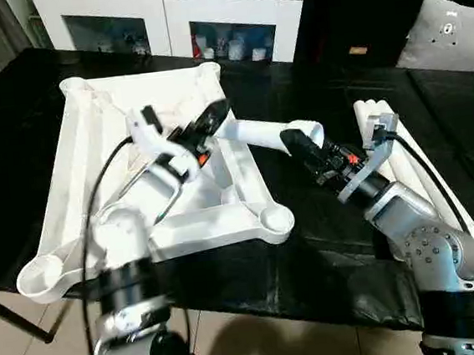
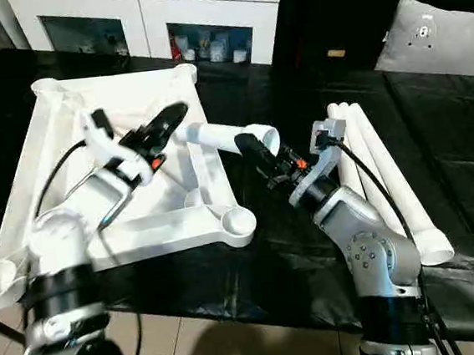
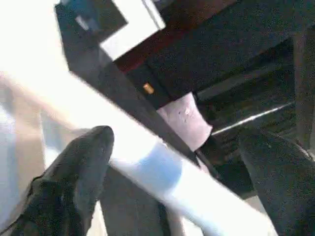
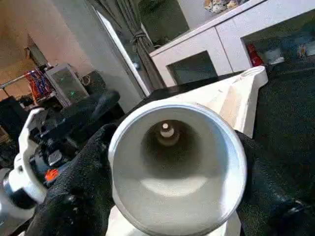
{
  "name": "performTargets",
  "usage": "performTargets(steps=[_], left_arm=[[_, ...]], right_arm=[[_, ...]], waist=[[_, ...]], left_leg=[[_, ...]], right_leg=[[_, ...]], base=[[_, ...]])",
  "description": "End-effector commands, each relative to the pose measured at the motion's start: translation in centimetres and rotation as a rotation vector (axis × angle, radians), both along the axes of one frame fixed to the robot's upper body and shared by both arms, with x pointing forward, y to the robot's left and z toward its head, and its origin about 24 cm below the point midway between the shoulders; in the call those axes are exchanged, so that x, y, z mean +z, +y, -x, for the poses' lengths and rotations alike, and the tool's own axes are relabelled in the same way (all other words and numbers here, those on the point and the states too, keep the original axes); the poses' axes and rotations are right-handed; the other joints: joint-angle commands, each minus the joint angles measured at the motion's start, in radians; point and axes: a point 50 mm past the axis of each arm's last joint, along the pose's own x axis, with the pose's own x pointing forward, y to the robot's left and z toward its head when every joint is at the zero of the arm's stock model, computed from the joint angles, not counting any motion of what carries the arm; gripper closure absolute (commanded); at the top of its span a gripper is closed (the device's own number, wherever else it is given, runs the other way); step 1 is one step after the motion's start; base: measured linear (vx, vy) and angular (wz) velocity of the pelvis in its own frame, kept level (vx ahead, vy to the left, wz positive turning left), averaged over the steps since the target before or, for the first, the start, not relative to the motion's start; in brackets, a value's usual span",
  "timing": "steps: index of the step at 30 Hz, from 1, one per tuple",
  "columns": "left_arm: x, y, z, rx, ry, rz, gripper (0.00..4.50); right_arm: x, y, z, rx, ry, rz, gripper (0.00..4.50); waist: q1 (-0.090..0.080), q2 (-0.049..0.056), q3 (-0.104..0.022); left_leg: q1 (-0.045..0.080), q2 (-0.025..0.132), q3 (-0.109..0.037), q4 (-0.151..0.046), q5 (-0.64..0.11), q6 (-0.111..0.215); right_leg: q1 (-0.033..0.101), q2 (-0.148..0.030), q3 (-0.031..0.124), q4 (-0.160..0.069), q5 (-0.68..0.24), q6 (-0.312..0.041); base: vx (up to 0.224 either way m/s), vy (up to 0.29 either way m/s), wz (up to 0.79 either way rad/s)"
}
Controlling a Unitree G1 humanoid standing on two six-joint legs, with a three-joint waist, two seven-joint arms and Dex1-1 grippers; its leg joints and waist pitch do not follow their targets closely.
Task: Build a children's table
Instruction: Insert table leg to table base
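The white table top [image 1: 72, 164] lies ribbed side up on the left of the black work table, with a round socket [image 1: 275, 220] at its near right corner. My right gripper [image 1: 298, 144] is shut on the wide open end of a white leg [image 1: 258, 131], with a finger [image 4: 74, 196] on each side of the tube mouth. The leg slants over the top's right rim, its thin end toward the top's middle. There my left gripper [image 1: 212, 119] is open, and the leg [image 3: 147, 167] passes between its spread fingers [image 3: 78, 172].
Three more white legs [image 1: 407, 157] lie side by side on the black cover [image 1: 312, 254], right of my right arm. A white cabinet with glass doors [image 1: 171, 16] stands behind the table and a grey cushion [image 1: 450, 31] sits at the far right.
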Motion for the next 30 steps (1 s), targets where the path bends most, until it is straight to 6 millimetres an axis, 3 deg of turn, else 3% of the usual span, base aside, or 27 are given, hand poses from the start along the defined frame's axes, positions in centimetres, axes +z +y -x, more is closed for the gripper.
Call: performTargets(steps=[1, 2, 3, 7, 8, 11, 12, 16, 22, 26, 30], left_arm=[[-0.4, -0.3, 0.1, -0.018, 0.044, 0.043, 0.0], [-0.5, -0.4, 0.1, -0.02, 0.054, 0.059, 0.0], [-0.9, -0.6, 0.0, -0.026, 0.081, 0.105, 0.0], [-2.2, -1.1, -0.9, -0.023, 0.155, 0.163, 0.0], [-2.3, -1.2, -1.1, -0.014, 0.161, 0.174, 0.0], [-1.9, -1.2, -1.6, -0.007, 0.141, 0.235, 0.0], [-2.0, -1.1, -2.1, -0.003, 0.136, 0.283, 0.0], [-2.4, -1.0, -2.4, 0.006, 0.148, 0.293, 0.0], [-1.8, -0.3, -3.1, 0.067, 0.079, 0.311, 0.51], [-1.1, 0.4, -3.2, 0.078, 0.007, 0.286, 0.88], [-0.4, 0.4, -3.2, 0.051, -0.064, 0.204, 1.22]], right_arm=[[0.3, 0.0, 0.0, 0.002, -0.012, 0.009, 1.69], [0.3, 0.0, 0.0, 0.005, -0.012, 0.009, 1.69], [0.3, 0.1, 0.1, 0.012, -0.013, 0.008, 1.69], [0.2, 0.2, 0.1, 0.022, -0.015, 0.013, 1.69], [0.2, 0.2, 0.2, 0.025, -0.015, 0.014, 1.69], [0.1, 0.3, 0.3, 0.032, -0.016, 0.016, 1.69], [0.0, 0.3, 0.5, 0.045, -0.015, 0.016, 1.69], [-0.1, 0.4, 0.6, 0.054, -0.013, 0.015, 1.69], [-0.7, 0.2, 0.7, 0.063, 0.008, 0.039, 1.69], [-1.7, -0.1, 1.0, 0.071, 0.037, 0.065, 1.71], [-2.3, 0.0, 1.1, 0.076, 0.053, 0.076, 1.72]], waist=[[0.0, 0.003, -0.091], [0.001, 0.004, -0.091], [0.0, -0.004, -0.091], [0.003, 0.0, -0.091], [0.002, 0.006, -0.092], [0.003, 0.005, -0.095], [0.001, -0.001, -0.094], [0.004, 0.002, -0.097], [0.002, -0.003, -0.098], [0.002, -0.005, -0.096], [0.003, 0.0, -0.096]], left_leg=[[0.022, 0.034, -0.004, -0.077, -0.192, -0.031], [0.022, 0.033, -0.004, -0.076, -0.193, -0.032], [0.021, 0.034, -0.004, -0.077, -0.191, -0.03], [0.022, 0.032, -0.006, -0.078, -0.19, -0.029], [0.021, 0.031, -0.007, -0.079, -0.192, -0.031], [0.022, 0.035, -0.01, -0.081, -0.189, -0.033], [0.022, 0.036, -0.009, -0.081, -0.185, -0.03], [0.022, 0.034, -0.006, -0.078, -0.148, -0.014], [0.023, 0.036, -0.002, -0.077, -0.127, 0.002], [0.024, 0.038, -0.002, -0.078, -0.139, 0.004], [0.026, 0.04, -0.004, -0.081, -0.152, -0.001]], right_leg=[[0.051, -0.073, 0.039, -0.092, -0.177, -0.159], [0.051, -0.072, 0.039, -0.092, -0.183, -0.157], [0.052, -0.072, 0.039, -0.094, -0.185, -0.153], [0.052, -0.073, 0.039, -0.097, -0.208, -0.127], [0.051, -0.072, 0.039, -0.1, -0.196, -0.123], [0.054, -0.074, 0.037, -0.094, -0.155, -0.142], [0.055, -0.075, 0.038, -0.095, -0.147, -0.146], [0.058, -0.076, 0.038, -0.09, -0.092, -0.168], [0.061, -0.078, 0.038, -0.087, -0.047, -0.192], [0.061, -0.079, 0.037, -0.09, -0.08, -0.19], [0.057, -0.08, 0.037, -0.09, -0.103, -0.184]], base=[[0.0, 0.0, 0.0], [0.0, 0.0, 0.0], [0.0, 0.0, 0.0], [0.0, 0.0, 0.0], [0.0, 0.0, 0.0], [0.0, 0.0, 0.0], [0.0, 0.0, 0.0], [0.0, 0.0, 0.0], [0.0, 0.0, 0.0], [0.0, 0.0, 0.0], [0.0, 0.0, 0.0]])
